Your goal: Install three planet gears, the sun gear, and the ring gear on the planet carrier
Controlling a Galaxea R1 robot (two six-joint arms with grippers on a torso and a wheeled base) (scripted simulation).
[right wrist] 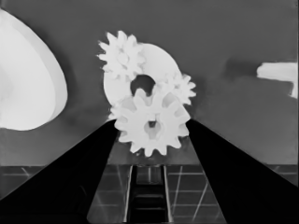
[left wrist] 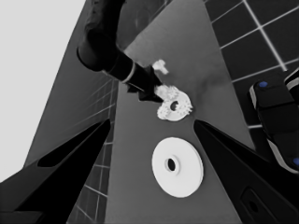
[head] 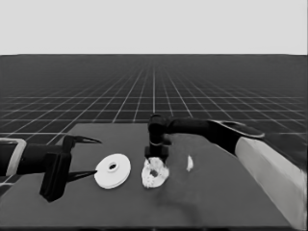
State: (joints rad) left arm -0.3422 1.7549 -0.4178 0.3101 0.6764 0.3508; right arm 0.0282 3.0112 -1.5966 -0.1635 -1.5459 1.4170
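Note:
The smaller round part [head: 155, 175], the planet carrier, lies mid-table with two small toothed gears on it [right wrist: 121, 58] [right wrist: 181, 88]; its centre hole [right wrist: 142, 84] shows dark. My right gripper [head: 156, 157] hangs straight over it, shut on a third gear [right wrist: 152, 125] that sits between the fingertips at the part's near edge. The larger round part [head: 112, 170], the ring gear, lies flat to its left. My left gripper [head: 96, 157] waits open at the table's left end, beside the larger round part and not touching it.
A thin white piece [head: 189, 163] lies just right of the smaller round part. The right arm's pale grey forearm [head: 269, 168] fills the lower right corner. Dark machinery with blue lights [left wrist: 275, 121] stands past the table's edge.

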